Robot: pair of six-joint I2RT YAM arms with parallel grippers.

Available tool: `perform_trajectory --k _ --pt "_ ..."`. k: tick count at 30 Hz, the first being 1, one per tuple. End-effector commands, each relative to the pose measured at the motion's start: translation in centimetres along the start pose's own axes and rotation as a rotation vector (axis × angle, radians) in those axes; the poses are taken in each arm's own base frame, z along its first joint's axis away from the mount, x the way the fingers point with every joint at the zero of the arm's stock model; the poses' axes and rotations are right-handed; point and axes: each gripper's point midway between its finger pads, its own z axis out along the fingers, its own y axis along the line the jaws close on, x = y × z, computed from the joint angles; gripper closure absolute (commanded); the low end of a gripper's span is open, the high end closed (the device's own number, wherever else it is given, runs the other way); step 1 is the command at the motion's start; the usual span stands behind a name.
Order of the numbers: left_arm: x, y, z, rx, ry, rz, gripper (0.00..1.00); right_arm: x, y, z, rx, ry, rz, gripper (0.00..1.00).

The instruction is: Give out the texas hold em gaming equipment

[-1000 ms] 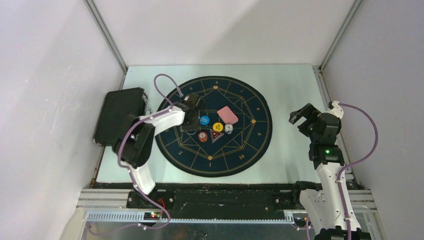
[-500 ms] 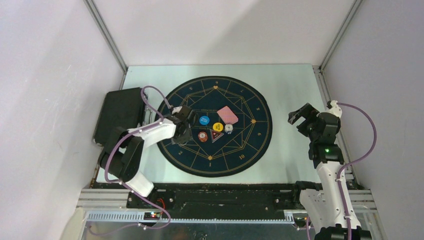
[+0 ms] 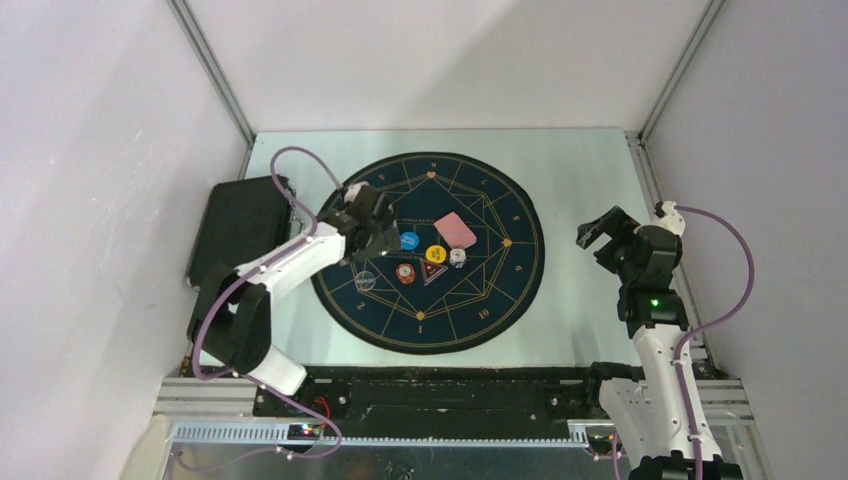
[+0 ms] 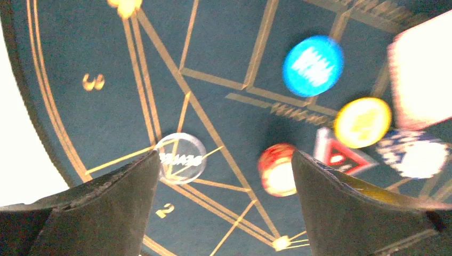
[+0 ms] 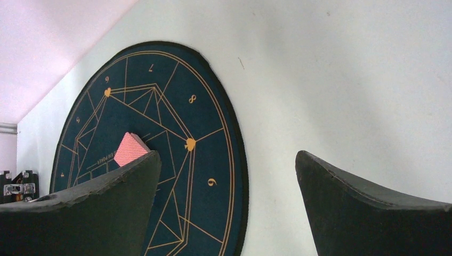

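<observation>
On the dark round mat (image 3: 500,290) lie a blue chip (image 3: 409,240), a yellow chip (image 3: 435,254), a red-white chip (image 3: 405,272), a red triangular token (image 3: 432,272), a white chip (image 3: 457,257) and pink-backed cards (image 3: 455,230). A clear grey chip (image 3: 365,280) lies alone toward the mat's left, by the numeral 2. My left gripper (image 3: 372,238) hovers open just above and behind it. In the left wrist view the grey chip (image 4: 180,158) sits by the left finger and the red-white chip (image 4: 277,169) by the right one, with nothing between them. My right gripper (image 3: 598,232) stands open over bare table, right of the mat.
A black rectangular case (image 3: 235,235) lies at the table's left edge, beside the mat. White walls close in the table on three sides. The right wrist view shows the mat's edge (image 5: 237,160) and the pink-backed cards (image 5: 129,149).
My left gripper came down onto the mat's left side, opened and let go of the grey chip there, then drew back up and away. The right arm has not moved.
</observation>
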Motion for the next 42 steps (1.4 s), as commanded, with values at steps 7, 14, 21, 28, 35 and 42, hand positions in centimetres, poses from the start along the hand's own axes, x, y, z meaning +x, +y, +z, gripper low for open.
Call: perform_trajectory --k 7,14,21,28,35,42 --pt "-6.7 -9.0 0.9 0.205 -0.042 0.096 0.00 -0.7 0.8 0.3 -0.044 -0.026 -0.020 0.00" --pt "-6.9 -9.9 3.9 0.193 0.012 0.120 0.00 -0.6 0.7 0.4 -0.045 -0.019 -0.022 0.00" --pt "-4.6 -9.8 6.8 0.186 0.106 0.141 0.06 -0.5 0.6 0.5 -0.038 -0.015 -0.020 0.00" --pt "-3.0 -9.2 7.9 0.160 0.158 0.163 0.22 -0.4 0.4 0.7 -0.029 -0.007 -0.017 0.00" --pt "-1.8 -9.4 8.6 0.153 0.196 0.184 0.27 -0.4 0.4 0.7 -0.029 -0.009 -0.015 0.00" --pt "-1.3 -9.0 8.9 0.087 0.210 0.216 0.29 -0.5 0.3 0.6 -0.025 -0.014 -0.016 0.00"
